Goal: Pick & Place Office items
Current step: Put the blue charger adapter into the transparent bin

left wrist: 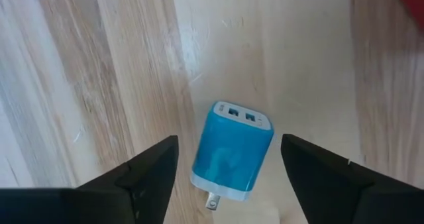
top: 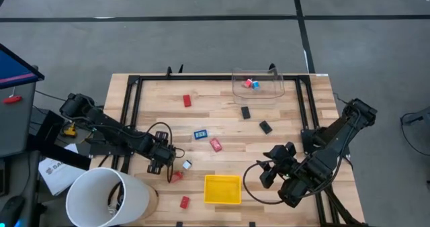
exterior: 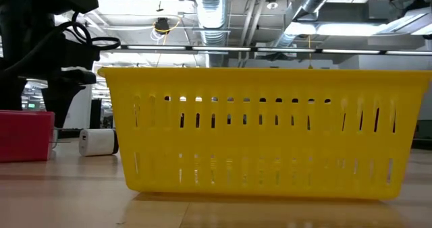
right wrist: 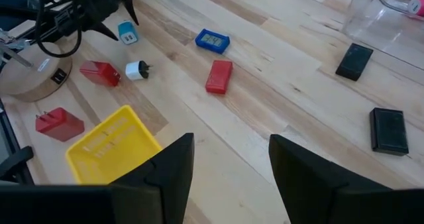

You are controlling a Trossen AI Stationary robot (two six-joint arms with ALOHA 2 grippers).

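Note:
My left gripper [left wrist: 229,139] [top: 166,157] is open, low over the table's near left part. Its fingers stand on either side of a blue charger with a white socket face [left wrist: 232,151] [right wrist: 128,32], which lies flat on the wood, untouched. My right gripper [right wrist: 232,138] [top: 267,170] is open and hovers right of the yellow tray [top: 222,189]. Other small pieces lie loose on the table: a white charger [right wrist: 137,69], red blocks [right wrist: 218,76] [right wrist: 99,73] [right wrist: 59,123], a blue-and-white piece [right wrist: 212,40] and two black pieces [right wrist: 354,60] [right wrist: 388,130].
A clear plastic box [top: 259,84] stands at the far edge with a red and a blue piece inside. One more red piece [top: 187,101] lies at the far left. A white cylindrical bin [top: 111,197] stands at the near left corner. A black frame [top: 131,106] borders the work area.

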